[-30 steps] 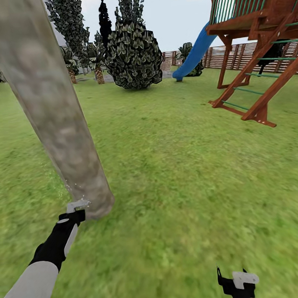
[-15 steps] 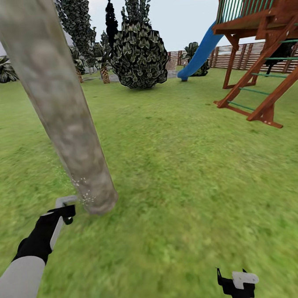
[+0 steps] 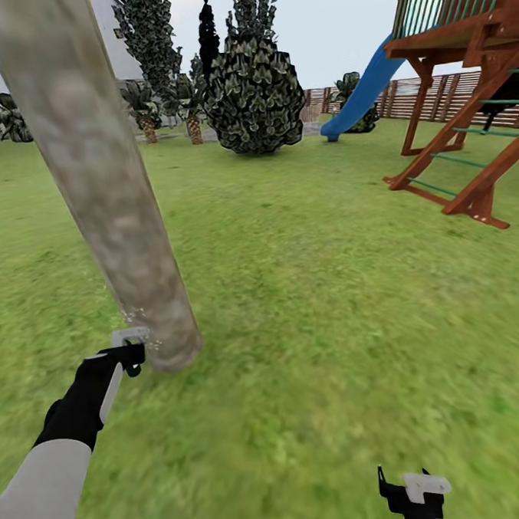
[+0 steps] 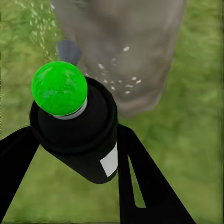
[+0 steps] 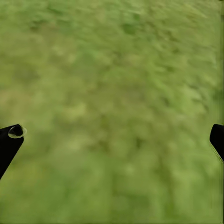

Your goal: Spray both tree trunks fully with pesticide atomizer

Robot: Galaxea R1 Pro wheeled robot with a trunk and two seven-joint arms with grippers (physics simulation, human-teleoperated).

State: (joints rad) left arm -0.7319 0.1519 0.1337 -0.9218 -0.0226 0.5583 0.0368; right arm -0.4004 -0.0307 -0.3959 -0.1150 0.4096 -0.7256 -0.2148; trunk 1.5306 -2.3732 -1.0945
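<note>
A thick, pale grey-brown mottled tree trunk leans across the left of the head view, its base on the lawn. My left gripper is low beside that base, shut on the pesticide atomizer, a black cylinder whose round tip shows bright green. Whitish pesticide specks dot the trunk just in front of the tip, and a few float by the base. My right gripper hangs open over bare grass, with nothing between its fingers.
A wooden play tower with a blue slide stands at the right. A round bush and slim dark trees stand far ahead, before a slatted fence. Open lawn spreads between.
The head view has turned, sliding the scene rightward. My left gripper drew a little away from the trunk base half a second ago and is close beside it again, higher.
</note>
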